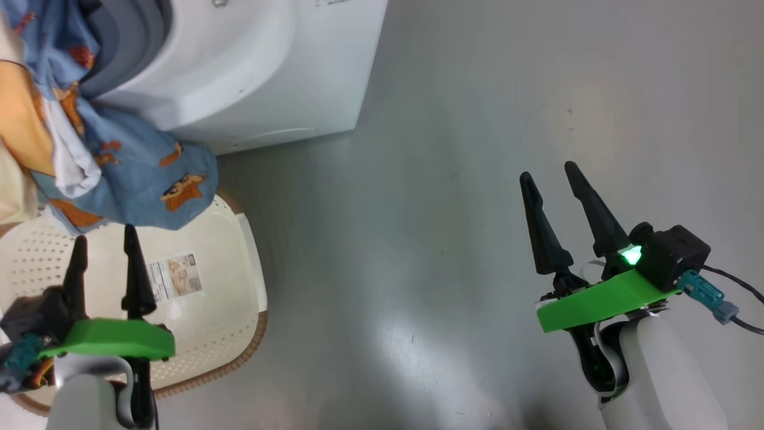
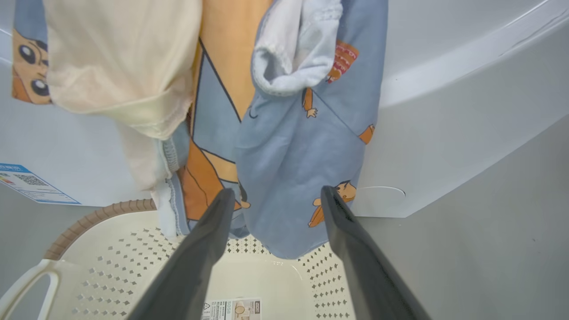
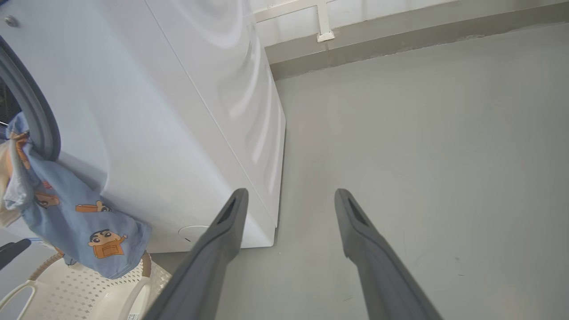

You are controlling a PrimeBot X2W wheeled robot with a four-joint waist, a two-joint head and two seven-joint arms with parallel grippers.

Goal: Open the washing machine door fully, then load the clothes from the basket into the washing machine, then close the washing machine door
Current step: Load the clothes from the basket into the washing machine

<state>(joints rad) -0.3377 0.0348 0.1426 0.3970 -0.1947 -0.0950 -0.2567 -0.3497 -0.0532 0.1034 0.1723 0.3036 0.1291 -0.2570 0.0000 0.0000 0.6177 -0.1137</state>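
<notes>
Clerk: Item one, clothes (image 1: 119, 161), location?
Checker: Light blue fabric, orange figures, cream lining. Draped out of the washing machine (image 1: 256, 71) mouth over the grey gasket (image 1: 128, 42), hanging down the white front. Lowest fold dangles over the back rim of the basket (image 1: 209, 322).
Clerk: Item two, basket?
Checker: Cream, perforated, brown rim. Standing on the grey floor (image 1: 447, 179) just in front of the machine's base. Label (image 1: 175, 276) on its bottom uncovered.
Clerk: Item three, left gripper (image 1: 105, 234)?
Checker: Above the basket, fingers spread, nothing between them. Tips aimed at the hanging blue fold and close under it; contact cannot be told.
Clerk: Item four, right gripper (image 1: 548, 170)?
Checker: Fingers likewise parted, holding nothing. Over the floor, well apart from machine and basket.
Clerk: Machine fittings?
Checker: Blue sticker (image 2: 26, 184) low on the front, left of the clothes in the left wrist view; round filter cap (image 2: 380, 193) to their right, near the base
</notes>
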